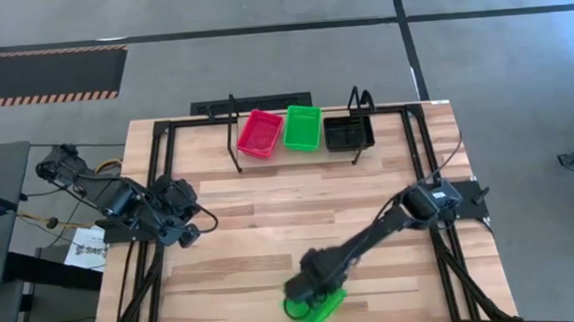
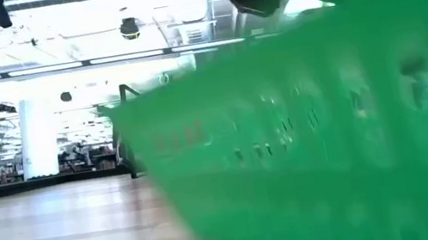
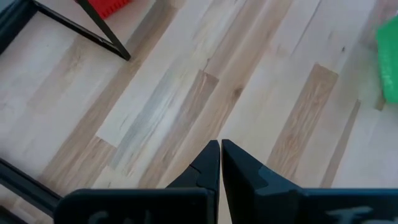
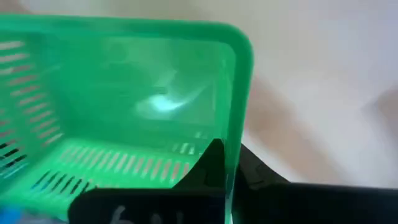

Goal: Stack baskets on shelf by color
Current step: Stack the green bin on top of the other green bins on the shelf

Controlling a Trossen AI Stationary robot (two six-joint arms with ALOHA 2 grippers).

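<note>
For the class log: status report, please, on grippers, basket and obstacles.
Right gripper shut on green basket at near table edge. Left gripper shut, idle at left. Shelf holds red, green, black; path looks clear.

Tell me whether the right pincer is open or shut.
Shut on the green basket: the right pincer has one finger inside and one outside the basket's wall in the right wrist view.

Wood-plank tabletop (image 1: pixel 271 232) is seen from above, bordered by a black frame (image 1: pixel 159 189). At 12 o'clock the shelf (image 1: pixel 301 140) is set between two black wire uprights, with three baskets lined on it: red-pink basket (image 1: pixel 260 133), green basket (image 1: pixel 303 127), black basket (image 1: pixel 347 133). At 6 o'clock a second green basket (image 1: pixel 321 311) is found at the table's edge, tilted.
</note>
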